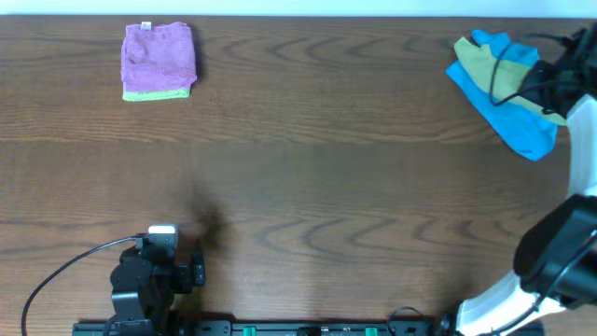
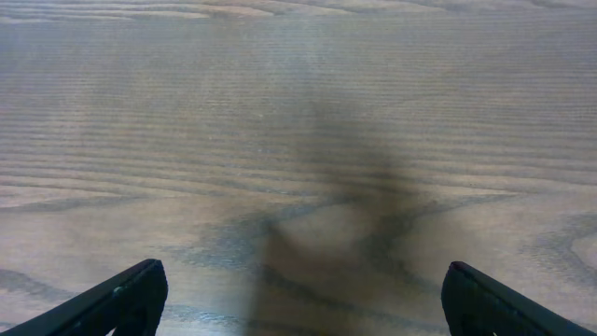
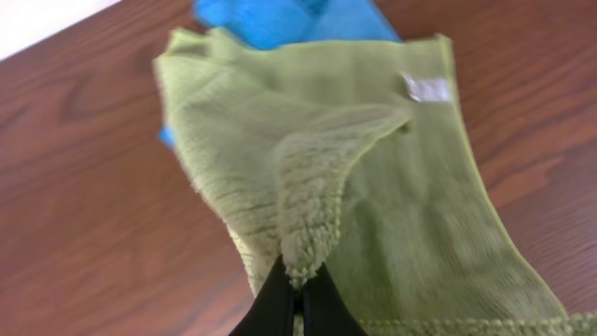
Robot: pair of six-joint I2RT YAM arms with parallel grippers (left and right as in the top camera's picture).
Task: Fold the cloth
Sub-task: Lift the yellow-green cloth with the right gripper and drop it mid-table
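Note:
The light yellow-green cloth hangs from my right gripper above the bright blue cloth at the table's far right. In the right wrist view the cloth fills the middle of the frame, its small white tag near the top edge. My right gripper is shut on a pinched ridge of the cloth. In the overhead view the gripper is visible behind cables at the right edge. My left gripper is open and empty over bare wood near the front left; its arm base shows overhead.
A purple folded cloth with a lime edge lies at the back left. Black cables drape over the cloths at the far right. The white table edge shows beyond the blue cloth.

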